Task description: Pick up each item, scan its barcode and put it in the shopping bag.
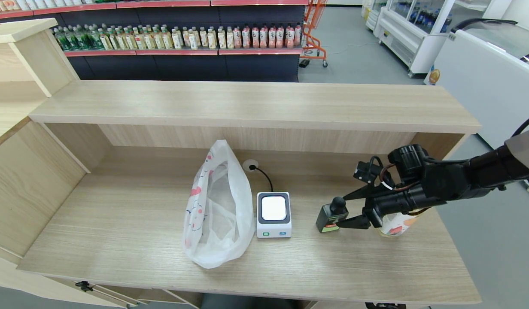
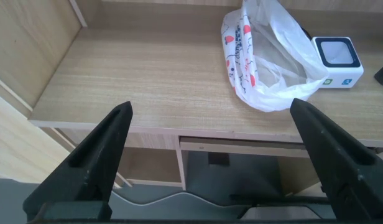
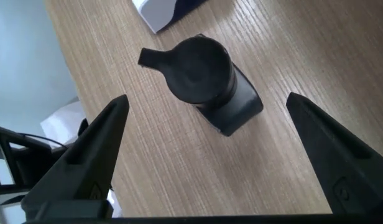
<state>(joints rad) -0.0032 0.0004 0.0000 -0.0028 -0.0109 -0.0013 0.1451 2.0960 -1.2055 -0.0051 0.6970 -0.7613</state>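
A small dark bottle (image 1: 332,215) with a black spout cap stands on the wooden counter (image 1: 118,223), right of the scanner (image 1: 273,213). My right gripper (image 1: 349,209) is open, one finger on either side of the bottle and neither touching it. From above, the bottle (image 3: 207,78) sits partly inside the gap of the right gripper (image 3: 207,102). The white plastic shopping bag (image 1: 217,210) with red print stands open left of the scanner. My left gripper (image 2: 210,155) is open and holds nothing, off the counter's front edge, with the bag (image 2: 266,62) and scanner (image 2: 337,57) beyond it.
A white printed cup-like item (image 1: 395,225) stands under my right arm, right of the bottle. The scanner's black cable (image 1: 264,176) runs to a hole at the back. A raised shelf (image 1: 256,105) overhangs the rear, and a side wall (image 1: 28,184) closes the left.
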